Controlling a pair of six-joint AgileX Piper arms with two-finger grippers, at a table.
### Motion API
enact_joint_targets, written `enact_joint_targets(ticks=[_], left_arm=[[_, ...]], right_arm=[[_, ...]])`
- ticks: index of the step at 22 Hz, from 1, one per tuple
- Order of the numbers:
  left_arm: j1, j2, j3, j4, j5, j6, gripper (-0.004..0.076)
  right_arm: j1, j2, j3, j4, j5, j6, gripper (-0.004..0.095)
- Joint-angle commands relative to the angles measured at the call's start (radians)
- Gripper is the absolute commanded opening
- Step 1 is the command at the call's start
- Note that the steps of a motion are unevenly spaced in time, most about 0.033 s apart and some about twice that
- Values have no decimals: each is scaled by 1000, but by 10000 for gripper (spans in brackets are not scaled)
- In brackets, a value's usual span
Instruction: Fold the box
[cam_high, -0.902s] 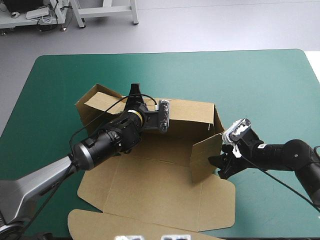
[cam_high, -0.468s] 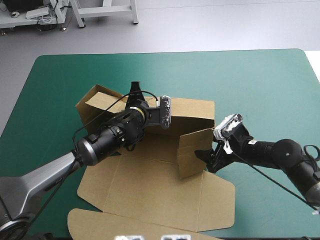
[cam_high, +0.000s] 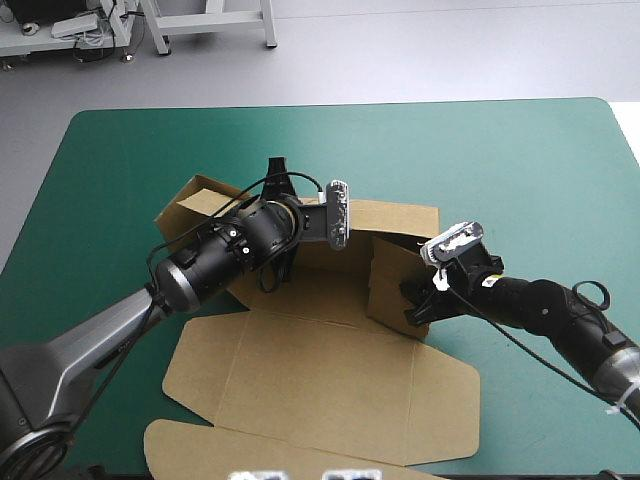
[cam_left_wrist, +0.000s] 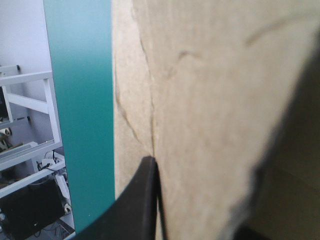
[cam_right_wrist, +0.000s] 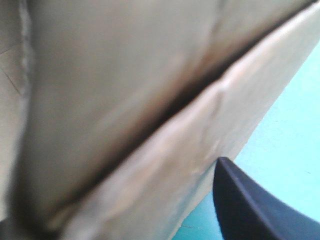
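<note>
My left arm (cam_high: 200, 270) comes in low from the near left corner and stretches on a slant out over the box (cam_high: 330, 390). Its wrist is turned so that my left claw (cam_high: 277, 172) points down and to the right. The claw sits at the top of the back wall (cam_high: 395, 215), near where that wall meets the left side flap (cam_high: 195, 195), and its body sticks up past the board. Looking along this claw, one black finger (cam_left_wrist: 137, 205) lies against the box (cam_left_wrist: 210, 100) with its tip almost at the middle and the sheet right beside it. There is a dark blur on the sheet's other side (the second finger, as far as I can make out), so I read this claw as pinched together on the wall. Past the board's edge runs a strip of the teal-green cover (cam_left_wrist: 82, 100).

My right arm (cam_high: 545, 305) reaches in from the right with the forearm lying low over the table. My right claw (cam_high: 415, 305) is at the outer face of the right side wall (cam_high: 385, 275). That wall stands upright, angled in over the box's floor, with its far end close to the back wall. From this wrist the box (cam_right_wrist: 125, 75) fills nearly everything, tilted across, with the cover (cam_right_wrist: 295, 115) showing at one side. This claw is apart.

The box sits mid-table, a little toward me. Its lid (cam_high: 300, 400) lies flat on the cover, reaching to the near edge.
</note>
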Motion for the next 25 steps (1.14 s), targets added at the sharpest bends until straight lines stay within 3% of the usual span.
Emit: enact_joint_targets(ticks=[1,7,10,12,13,14,15,16,18,20,25], left_arm=[[-23,-7,-4,-267,29,78,-9],[-23,-7,-4,-269,24,74,-9],[-23,-7,-4,-269,24,74,-3],[-23,-8,-4,-295,23,76,49],[-23,-9,-10,-306,23,78,115],[-23,-11,-34,-329,25,78,242],[-23,-12,-46,-343,27,80,301],[-23,-22,-77,-372,27,78,449],[-23,-38,-114,-382,27,62,554],[-24,-57,-156,-378,28,45,549],[-24,-115,-216,-378,26,45,528]], right_arm=[[2,-13,-26,-12,-27,15,361],[2,-15,-26,-7,-21,15,-11],[2,-15,-26,-7,-62,19,-17],[2,-15,-26,-9,-91,19,-17],[2,-15,-26,-16,-114,19,-17],[2,-13,-26,-19,-161,19,-17],[2,-13,-26,-21,-182,27,-17],[2,-3,-36,-31,-220,53,-17],[-11,33,-73,-63,-200,60,-18],[-52,106,-163,-116,-92,67,-18],[-159,211,-372,-139,61,114,-18]])
